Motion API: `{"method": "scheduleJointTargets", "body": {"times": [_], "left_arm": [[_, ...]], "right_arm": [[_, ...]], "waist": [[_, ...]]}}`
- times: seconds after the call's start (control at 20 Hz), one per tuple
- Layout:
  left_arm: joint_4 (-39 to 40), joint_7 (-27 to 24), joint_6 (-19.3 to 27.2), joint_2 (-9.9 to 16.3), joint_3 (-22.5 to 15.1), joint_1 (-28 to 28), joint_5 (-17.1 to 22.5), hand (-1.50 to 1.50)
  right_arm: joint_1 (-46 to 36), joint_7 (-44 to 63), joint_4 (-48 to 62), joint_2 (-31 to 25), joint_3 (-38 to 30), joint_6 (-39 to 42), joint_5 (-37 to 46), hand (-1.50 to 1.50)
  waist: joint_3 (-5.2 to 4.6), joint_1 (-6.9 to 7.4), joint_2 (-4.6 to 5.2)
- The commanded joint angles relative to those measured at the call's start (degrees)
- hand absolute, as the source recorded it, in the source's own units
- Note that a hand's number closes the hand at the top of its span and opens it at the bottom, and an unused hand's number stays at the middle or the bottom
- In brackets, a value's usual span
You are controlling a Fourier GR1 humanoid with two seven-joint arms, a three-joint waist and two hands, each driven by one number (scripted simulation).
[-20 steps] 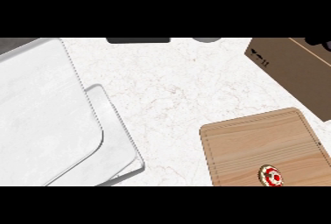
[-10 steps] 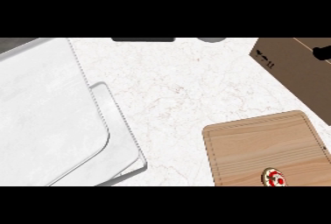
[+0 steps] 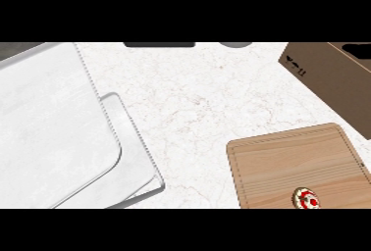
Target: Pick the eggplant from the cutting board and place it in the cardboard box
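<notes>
Pale wood fills the lower right of my view: the cutting board (image 3: pixel 296 166) lies flat on the marbled bench (image 3: pixel 203 98), and the only thing on it that I can make out is a small round item (image 3: pixel 306 198) with a red centre and a tan ring, close to the board's near edge. I cannot tell whether that is the eggplant; no long purple body shows anywhere. The cardboard box (image 3: pixel 334 78) stands at the upper right, apart from the board with a strip of bench between them. At the left lie large pale flat slabs (image 3: pixel 51 132).

Only a black part of one hand is in view, by the box, so I cannot say how my fingers stand, or how far they are from the board.

My guess is that an eggplant would be light, fairly stiff and smooth-skinned, so slippery; I would take it across its thick middle
</notes>
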Motion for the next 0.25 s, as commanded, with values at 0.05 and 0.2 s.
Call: {"method": "scheduleJointTargets", "body": {"times": [0.05,0.2], "left_arm": [[2.34,2.46,-0.24,-6.8,-5.04,3.6,1.6,0.0],[3.73,-0.14,0.32,-7.45,-5.01,5.41,0.65,0.0]], "right_arm": [[0.84,-9.4,0.45,0.7,-9.16,0.55,-9.48,-1.5],[2.37,-13.1,1.63,-1.23,-13.11,1.79,-12.65,-1.5]], "waist": [[-1.76,-1.25,0.97],[-1.9,-1.72,0.98]]}}
